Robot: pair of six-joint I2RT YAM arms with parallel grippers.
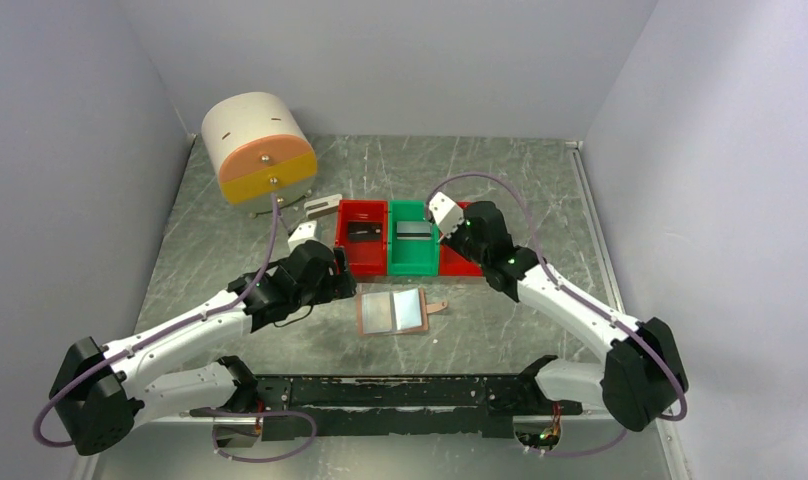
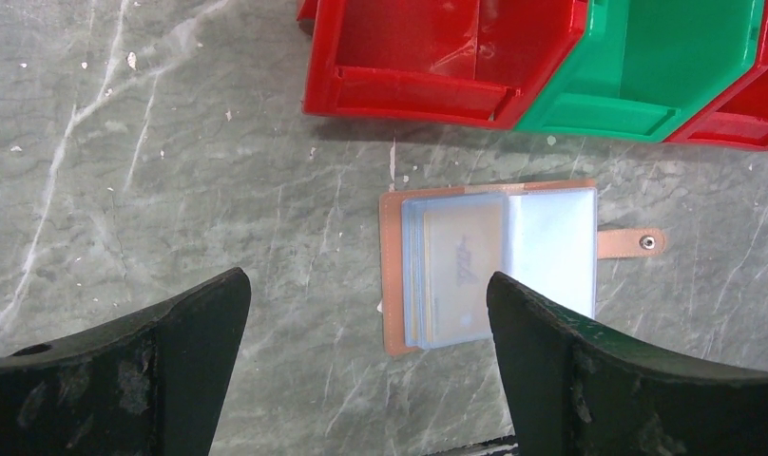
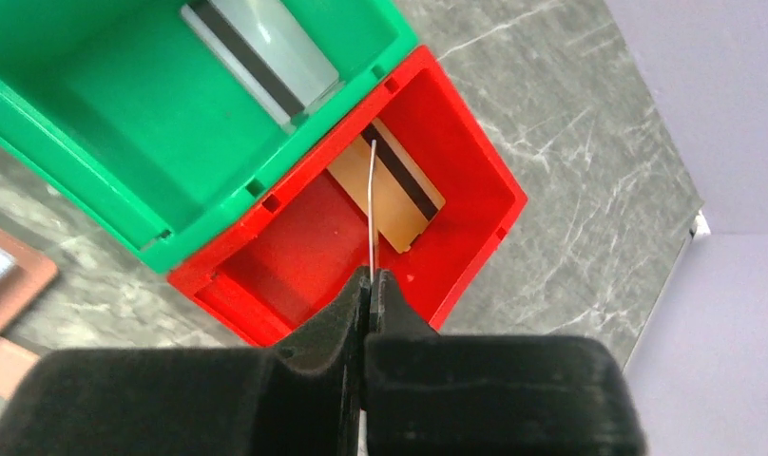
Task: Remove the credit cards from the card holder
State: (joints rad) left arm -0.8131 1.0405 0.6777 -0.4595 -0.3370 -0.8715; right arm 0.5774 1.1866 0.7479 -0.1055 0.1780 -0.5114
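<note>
The tan-brown card holder [image 1: 392, 312] lies open on the table in front of the bins, its strap tab [image 2: 632, 242] to the right. A yellowish credit card [image 2: 461, 261] shows through its left blue pocket. My left gripper [image 2: 366, 285] is open and empty, above the table just left of the holder. My right gripper [image 3: 369, 275] is shut on a thin card [image 3: 372, 209] seen edge-on, held over the right red bin [image 3: 456, 256]. A gold-brown card [image 3: 390, 190] lies in that bin, a grey-white card [image 3: 261, 52] in the green bin, and a black card [image 1: 363, 231] in the left red bin.
Three bins stand in a row behind the holder: red [image 1: 362, 240], green [image 1: 412, 245], red [image 1: 460, 265]. A white and orange drum [image 1: 258, 145] stands at the back left, with a small grey block [image 1: 325, 207] near it. A black rail [image 1: 410, 390] runs along the near edge.
</note>
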